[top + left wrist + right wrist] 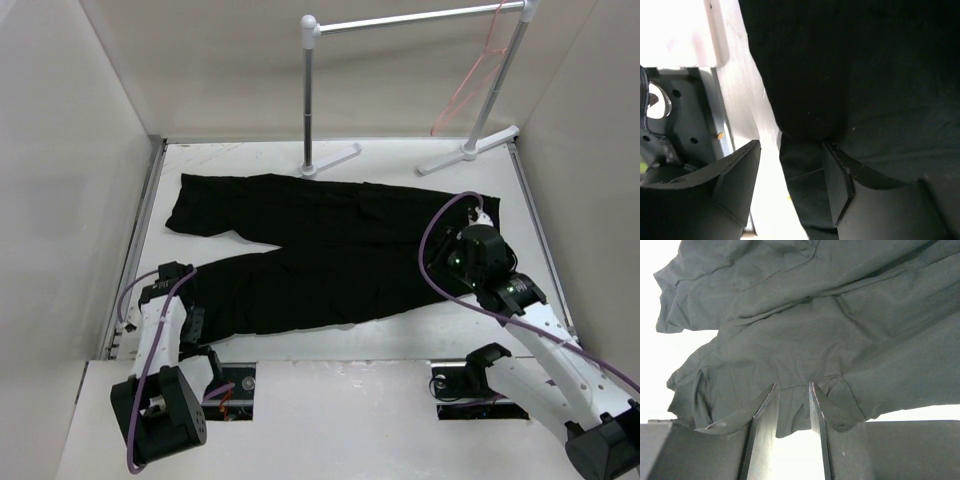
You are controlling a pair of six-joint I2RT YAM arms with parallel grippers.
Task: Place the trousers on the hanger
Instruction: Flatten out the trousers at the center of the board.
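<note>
Well, trousers (330,250) flat on the table (400,338).
Top: they run left-right; hanger (465,85) hangs far right, nearest my right claw (465,262). Left wrist: left claw (791,145) open astride a cuff (802,172). Right wrist: jaws narrowly parted over fabric.

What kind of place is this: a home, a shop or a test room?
Probably a robot test cell, not a home: plain white panels wall in a white table, the left arm and right arm are bolted at its near edge, and a small tube rack holds one wire hanger.
</note>
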